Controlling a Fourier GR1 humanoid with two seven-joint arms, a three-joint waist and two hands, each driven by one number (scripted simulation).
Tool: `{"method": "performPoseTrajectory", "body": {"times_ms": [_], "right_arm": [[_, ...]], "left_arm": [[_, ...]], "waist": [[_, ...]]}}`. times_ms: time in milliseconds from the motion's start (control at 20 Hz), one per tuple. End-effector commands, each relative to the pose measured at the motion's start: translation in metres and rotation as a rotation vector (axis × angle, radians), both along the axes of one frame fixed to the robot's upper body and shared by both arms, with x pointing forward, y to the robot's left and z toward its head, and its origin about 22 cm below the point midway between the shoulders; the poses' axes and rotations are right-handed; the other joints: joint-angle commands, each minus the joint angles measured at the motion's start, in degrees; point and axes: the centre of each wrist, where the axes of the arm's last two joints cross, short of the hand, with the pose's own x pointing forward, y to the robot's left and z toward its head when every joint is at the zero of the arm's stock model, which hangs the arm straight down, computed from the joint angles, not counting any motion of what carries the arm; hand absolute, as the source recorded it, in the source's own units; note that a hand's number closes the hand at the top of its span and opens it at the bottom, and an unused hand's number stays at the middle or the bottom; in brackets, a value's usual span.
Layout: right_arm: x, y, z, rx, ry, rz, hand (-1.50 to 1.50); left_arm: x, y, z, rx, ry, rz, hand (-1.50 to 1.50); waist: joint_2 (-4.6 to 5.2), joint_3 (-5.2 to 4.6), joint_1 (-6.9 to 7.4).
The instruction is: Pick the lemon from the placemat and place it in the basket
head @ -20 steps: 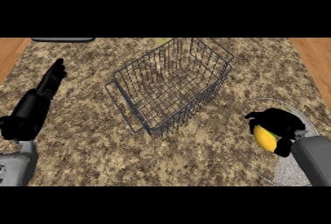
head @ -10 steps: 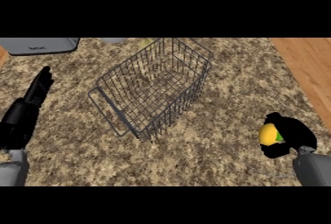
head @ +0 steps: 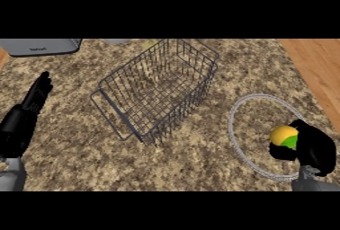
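Observation:
The yellow lemon [head: 283, 134], with a green patch on its side, shows at the lower right in the head view. My right hand [head: 313, 148] is curled round it from the right, over a round placemat [head: 247, 109] with a pale ring edge. The dark wire basket [head: 159, 85] stands in the middle of the counter, left of the lemon, with nothing inside it. My left hand [head: 34, 96] rests open at the left edge, fingers pointing up.
A grey appliance [head: 40, 45] sits at the back left edge of the speckled counter. A wooden strip [head: 315, 67] runs along the right side. Bare counter lies in front of the basket and between basket and placemat.
The view has shifted, so the basket now sits further left and the placemat ring has come into sight. The right hand still holds the lemon; the left hand stays open.

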Motion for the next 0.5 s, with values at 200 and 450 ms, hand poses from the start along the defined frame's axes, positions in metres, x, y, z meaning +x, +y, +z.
{"method": "performPoseTrajectory", "body": {"times_ms": [200,450], "right_arm": [[-0.015,0.073,0.123,0.201,-0.648,0.014,1.5],[-0.056,0.106,0.196,0.149,-0.746,0.067,1.5]], "left_arm": [[0.001,0.001,-0.001,0.006,-0.005,-0.035,0.0],[0.013,-0.02,0.014,0.004,-0.025,-0.082,0.0]], "waist": [[0.48,0.15,2.68],[1.08,0.21,4.39]]}}
